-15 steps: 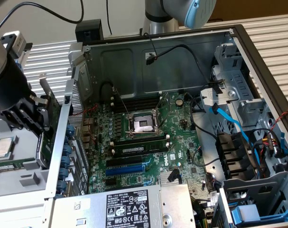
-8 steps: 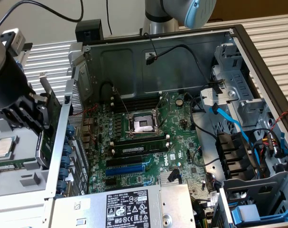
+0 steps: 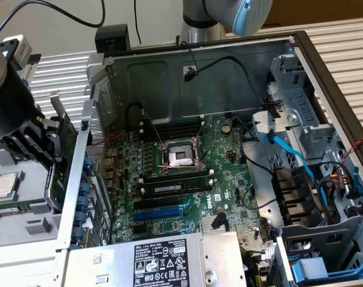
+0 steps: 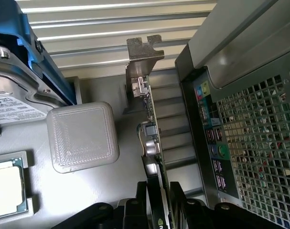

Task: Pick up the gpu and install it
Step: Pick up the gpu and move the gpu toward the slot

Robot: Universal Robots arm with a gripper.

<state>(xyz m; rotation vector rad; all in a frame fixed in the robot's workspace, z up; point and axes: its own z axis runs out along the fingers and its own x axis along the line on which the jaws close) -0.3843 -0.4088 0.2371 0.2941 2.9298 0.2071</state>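
Your jaws clamp the gpu (image 4: 153, 124) edge-on, just outside the open case (image 3: 169, 78); inside it sits a motherboard (image 3: 229, 149) marked DELL.

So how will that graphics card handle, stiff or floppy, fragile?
Probably stiff: the graphics card stands straight, edge-on, in the tool. Likely fragile, with bare parts along it. Its metal bracket may make that end heavier.

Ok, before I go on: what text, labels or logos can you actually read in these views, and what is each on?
"DELL": probably; white print, turned sideways, on the motherboard.
Too small to read: the print on the power supply sticker.
Blurred, unreadable: the hard drive label.
No readable print: the graphics card, seen edge-on.
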